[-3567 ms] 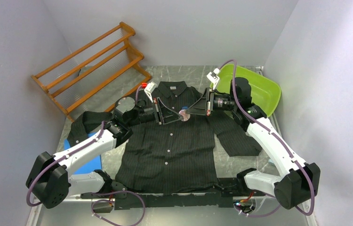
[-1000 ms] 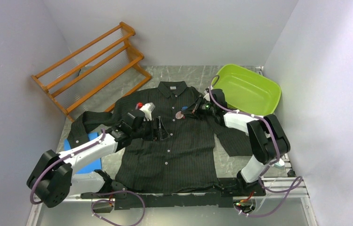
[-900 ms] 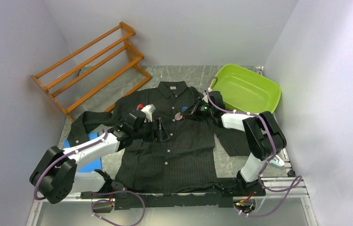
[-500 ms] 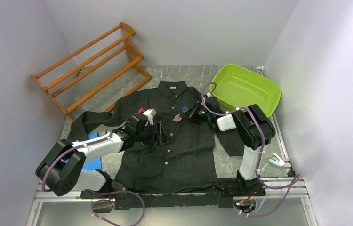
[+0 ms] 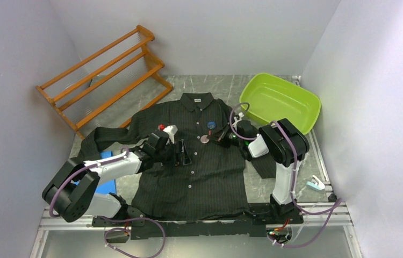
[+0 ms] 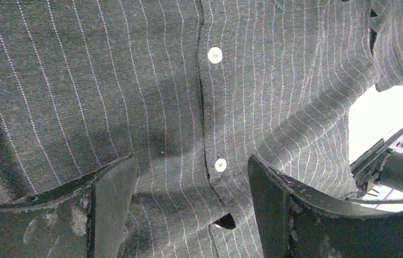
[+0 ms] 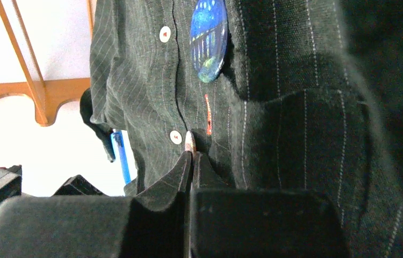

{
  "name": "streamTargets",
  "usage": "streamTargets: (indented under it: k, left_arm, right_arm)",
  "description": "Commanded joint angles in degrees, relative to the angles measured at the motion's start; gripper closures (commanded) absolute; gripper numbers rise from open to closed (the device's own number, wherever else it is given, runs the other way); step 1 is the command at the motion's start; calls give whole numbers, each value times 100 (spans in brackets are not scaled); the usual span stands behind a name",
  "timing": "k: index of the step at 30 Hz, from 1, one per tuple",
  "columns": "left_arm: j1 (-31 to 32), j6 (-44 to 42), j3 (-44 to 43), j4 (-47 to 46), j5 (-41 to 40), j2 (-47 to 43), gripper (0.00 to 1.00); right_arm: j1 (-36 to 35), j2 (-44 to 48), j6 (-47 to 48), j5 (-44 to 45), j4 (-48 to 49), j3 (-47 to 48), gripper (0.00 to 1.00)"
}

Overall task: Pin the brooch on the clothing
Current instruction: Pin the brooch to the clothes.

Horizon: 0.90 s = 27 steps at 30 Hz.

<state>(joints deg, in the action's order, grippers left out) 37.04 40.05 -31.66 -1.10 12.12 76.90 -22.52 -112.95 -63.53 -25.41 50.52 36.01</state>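
The clothing [image 5: 194, 172], a black pinstriped shirt, lies flat and face up on the table. My right gripper [image 5: 214, 138] rests low on its chest, shut on a small pinkish round brooch [image 5: 204, 140]. In the right wrist view the brooch [image 7: 189, 141] shows edge-on at the right gripper's [image 7: 193, 153] tips, next to a white button and the red chest mark [image 7: 208, 114]. My left gripper [image 5: 182, 153] is open over the shirt's other front panel. From the left wrist its tips [image 6: 191, 161] straddle the button placket [image 6: 220, 164] with only cloth between them.
A round blue badge [image 5: 210, 126] sits on the shirt just beyond the brooch. A wooden rack [image 5: 102, 70] stands at the back left and a green tub [image 5: 285, 102] at the back right. A blue flat object [image 5: 102, 185] lies beside the left sleeve.
My right gripper has slid a little toward the near side with the brooch, its arm folding up behind it, which uncovers the blue badge. The left gripper has drawn slightly nearer, and has opened.
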Motion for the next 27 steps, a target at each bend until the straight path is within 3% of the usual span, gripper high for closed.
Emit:
streamTargets:
  k: [1,7,21,27]
  left_arm:
    - [-21,-50,44,-87,-221,31,19]
    - [-22,-33,90,30,-416,28,20]
    - [-21,-123,33,318,-651,-44,19]
    - [-21,-219,-134,456,-705,-45,19]
  right_arm:
    - [32,-41,188,399,500,-408,100]
    - [149,515,413,845,514,-856,100]
    - [54,2517,2036,2112,-1838,-346,100]
    - [-498,3199,2861,2999,-2983,192,100]
